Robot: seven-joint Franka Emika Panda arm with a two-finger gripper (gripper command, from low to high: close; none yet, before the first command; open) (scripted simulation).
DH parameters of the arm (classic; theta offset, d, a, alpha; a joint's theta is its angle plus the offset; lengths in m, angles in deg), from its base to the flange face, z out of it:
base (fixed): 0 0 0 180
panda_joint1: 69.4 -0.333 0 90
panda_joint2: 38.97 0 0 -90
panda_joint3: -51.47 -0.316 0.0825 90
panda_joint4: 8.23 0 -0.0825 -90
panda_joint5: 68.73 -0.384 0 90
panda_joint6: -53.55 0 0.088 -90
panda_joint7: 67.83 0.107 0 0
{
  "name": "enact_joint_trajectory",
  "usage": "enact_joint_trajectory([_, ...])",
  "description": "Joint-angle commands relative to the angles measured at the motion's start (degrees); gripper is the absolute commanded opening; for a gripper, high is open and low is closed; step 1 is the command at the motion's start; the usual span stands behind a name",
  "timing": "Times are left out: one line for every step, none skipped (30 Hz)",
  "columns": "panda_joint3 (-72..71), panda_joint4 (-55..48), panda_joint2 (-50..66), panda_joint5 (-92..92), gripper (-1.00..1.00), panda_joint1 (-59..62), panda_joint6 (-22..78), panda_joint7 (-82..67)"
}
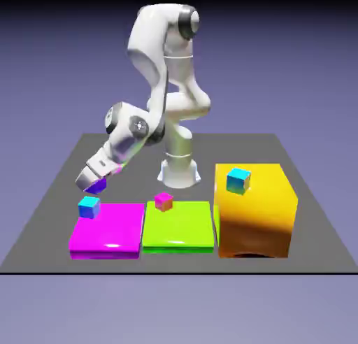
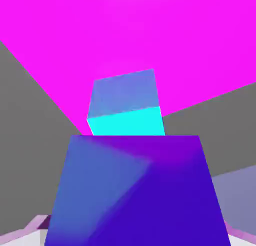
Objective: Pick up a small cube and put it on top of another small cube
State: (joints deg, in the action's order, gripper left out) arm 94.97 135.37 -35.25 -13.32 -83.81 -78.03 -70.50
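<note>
Carry step: I had the violet cube in the grip, held above and just short of the cyan-topped target.

From largest to smallest: the grey table (image 1: 308,217) carried an orange block (image 1: 262,217), a green slab (image 1: 178,227) and a magenta slab (image 1: 105,231); my gripper (image 1: 93,183) hung tilted over the magenta slab's far corner, fully closed on the small cube (image 2: 135,190), which filled the lower hand view and hid the jaws. Another small cube (image 1: 89,207) sat on that slab's corner, just below and apart from the held one. A magenta-topped cube (image 1: 163,201) and a larger cyan cube (image 1: 238,180) lay elsewhere. I judged the next move needed levelling the tilted cube, centring it over the cyan top, then lowering before release.
</note>
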Motion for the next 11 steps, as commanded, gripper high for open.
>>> enact_joint_trajectory([0.27, 0.11, 2.09, 0.51, -1.0, 0.41, -2.46, 0.54])
enact_joint_trajectory([0.54, 0.22, 4.16, 0.89, -1.0, 1.27, -4.87, 0.99])
enact_joint_trajectory([0.64, 0.26, 4.93, 1.03, -1.0, 1.59, -5.76, 1.16])
enact_joint_trajectory([0.64, 0.26, 4.93, 1.03, 1.0, 1.59, -5.77, 1.16])
enact_joint_trajectory([0.64, 0.26, 4.93, 1.03, 1.0, 1.59, -5.77, 1.16])
enact_joint_trajectory([0.37, 0.15, 2.86, 0.65, 1.0, 0.73, -3.36, 0.7])
enact_joint_trajectory([0.1, 0.04, 0.79, 0.27, 1.0, -0.13, -0.95, 0.25])
enact_joint_trajectory([-0.17, -0.07, -1.29, -0.11, 1.0, -0.99, 1.46, -0.2])
enact_joint_trajectory([-0.44, -0.18, -3.36, -0.48, 1.0, -1.84, 3.87, -0.65])
enact_joint_trajectory([-0.71, -0.29, -5.44, -0.86, 1.0, -2.7, 6.28, -1.1])
enact_joint_trajectory([-0.81, -0.33, -6.21, -1.0, 1.0, -3.02, 7.18, -1.27])
